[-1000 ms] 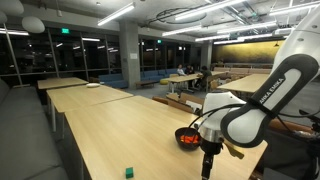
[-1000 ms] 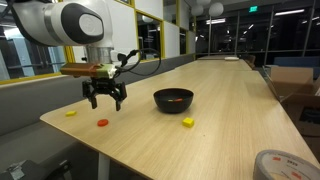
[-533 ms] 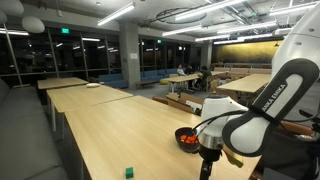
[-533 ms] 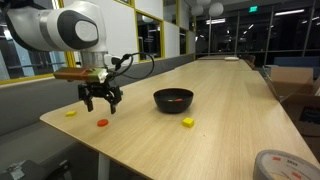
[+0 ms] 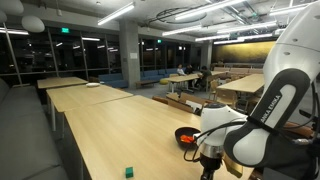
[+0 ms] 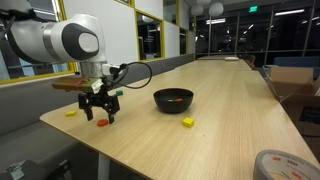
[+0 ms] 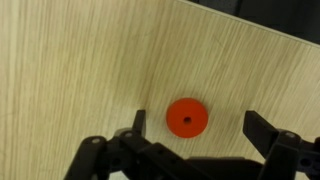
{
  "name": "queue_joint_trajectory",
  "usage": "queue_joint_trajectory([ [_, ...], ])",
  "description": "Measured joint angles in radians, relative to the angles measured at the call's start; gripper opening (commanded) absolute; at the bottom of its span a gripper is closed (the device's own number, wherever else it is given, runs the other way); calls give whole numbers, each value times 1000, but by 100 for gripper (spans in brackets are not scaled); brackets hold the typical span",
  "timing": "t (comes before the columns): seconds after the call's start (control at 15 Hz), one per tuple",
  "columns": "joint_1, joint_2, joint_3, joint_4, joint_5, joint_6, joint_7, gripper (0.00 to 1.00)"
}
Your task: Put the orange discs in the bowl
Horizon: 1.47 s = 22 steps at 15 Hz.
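Note:
One orange disc (image 7: 187,118), flat with a small centre hole, lies on the wooden table between my open jaws in the wrist view. It sits closer to one fingertip (image 7: 140,120) than to the other. In an exterior view my gripper (image 6: 100,116) hangs low, right over this disc (image 6: 101,124), near the table's corner. The black bowl (image 6: 173,99) stands apart from the gripper, with orange pieces inside. It also shows in an exterior view (image 5: 186,138) behind my arm. My gripper (image 7: 200,125) holds nothing.
A yellow piece (image 6: 188,122) lies in front of the bowl and another (image 6: 70,113) near the table edge. A green cube (image 5: 129,171) sits on the table. A tape roll (image 6: 283,165) and a cardboard box (image 6: 290,80) are at the side.
My gripper has moved sideways away from the bowl and down, and now hangs directly over the orange disc on the table. It stays open. The bowl and other pieces have not moved.

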Motion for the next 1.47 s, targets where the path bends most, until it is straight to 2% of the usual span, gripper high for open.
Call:
queue_joint_trajectory([
  [0.47, 0, 41, 2, 1, -73, 62, 102, 100],
  [0.93, 0, 41, 0, 7, -205, 63, 251, 100],
  [1.2, 0, 41, -1, 8, -245, 63, 302, 100],
  [1.27, 0, 41, -1, 8, -250, 63, 311, 75],
  [1.33, 0, 41, -2, 8, -255, 62, 320, 75],
  [1.47, 0, 40, -3, 8, -270, 62, 336, 59],
])
